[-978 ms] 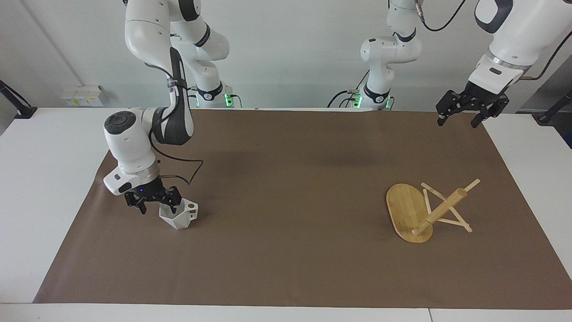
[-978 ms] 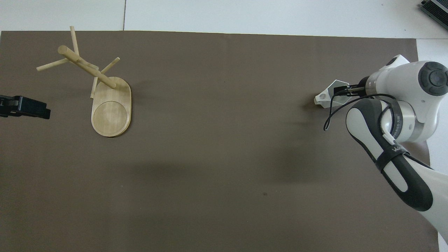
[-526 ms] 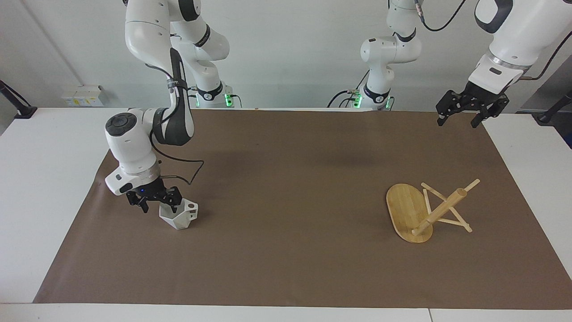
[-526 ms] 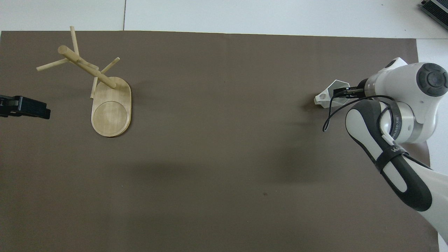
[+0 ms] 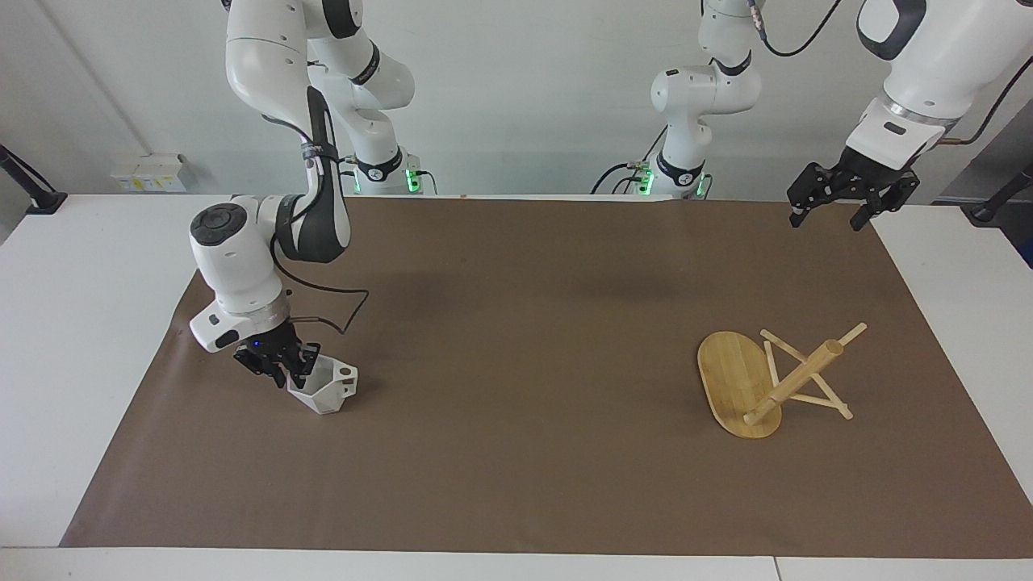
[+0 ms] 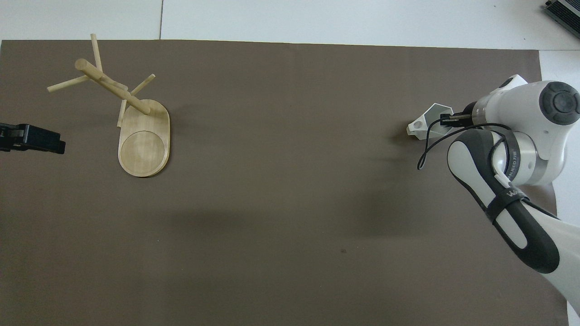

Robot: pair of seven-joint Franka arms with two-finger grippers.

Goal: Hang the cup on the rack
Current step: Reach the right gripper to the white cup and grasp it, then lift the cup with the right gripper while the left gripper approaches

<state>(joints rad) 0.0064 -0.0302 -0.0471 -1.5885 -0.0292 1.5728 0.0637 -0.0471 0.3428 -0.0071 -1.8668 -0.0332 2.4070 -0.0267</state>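
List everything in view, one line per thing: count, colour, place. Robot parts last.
cup: one, white, standing on the brown mat at the right arm's end of the table.
rack: one, light bamboo, standing upright with its base flat on the mat, at the left arm's end.
mat: one, brown, covering most of the white table.
right gripper: one, black, down at the cup, fingers closing on its rim wall.
left gripper: one, black, open, raised over the mat's corner by its own base, waiting.
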